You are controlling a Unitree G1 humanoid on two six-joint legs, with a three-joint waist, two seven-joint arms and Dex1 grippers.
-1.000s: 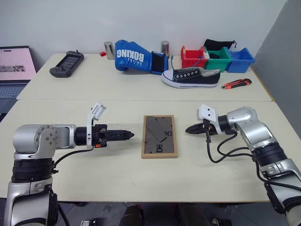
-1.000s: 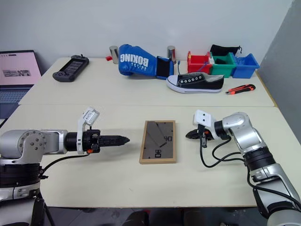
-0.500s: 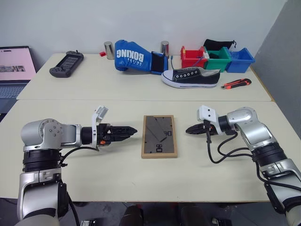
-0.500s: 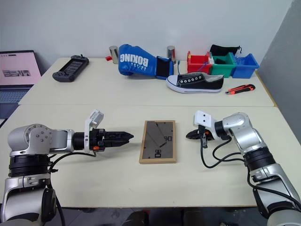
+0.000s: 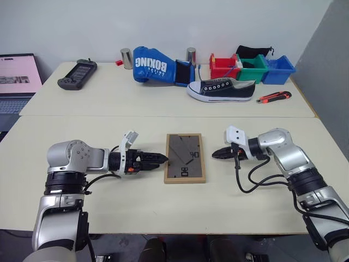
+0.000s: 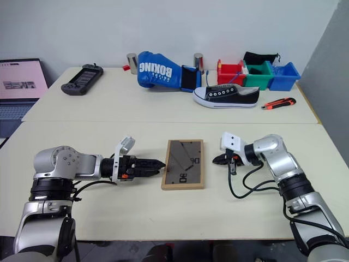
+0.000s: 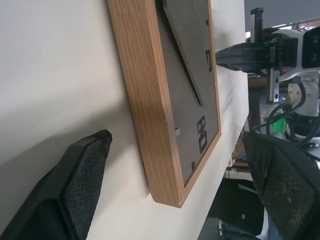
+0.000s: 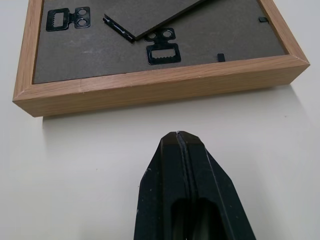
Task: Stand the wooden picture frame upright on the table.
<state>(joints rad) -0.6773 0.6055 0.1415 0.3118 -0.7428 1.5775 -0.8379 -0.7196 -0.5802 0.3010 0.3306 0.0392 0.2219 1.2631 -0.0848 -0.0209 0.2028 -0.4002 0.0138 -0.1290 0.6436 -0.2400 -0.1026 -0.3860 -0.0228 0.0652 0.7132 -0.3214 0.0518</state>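
Cream table (image 5: pixel 109 218), wooden picture frame (image 5: pixel 185 158) flat, back upward

Boxing glove (image 5: pixel 154 65), shoe (image 5: pixel 221 89), coloured bins (image 5: pixel 252 67), box cutter (image 5: pixel 274 97), game controller (image 5: pixel 77 74), laptop (image 5: pixel 16 79).

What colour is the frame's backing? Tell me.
Dark grey on the frame, inside a light-wood rim; best in the right wrist view.
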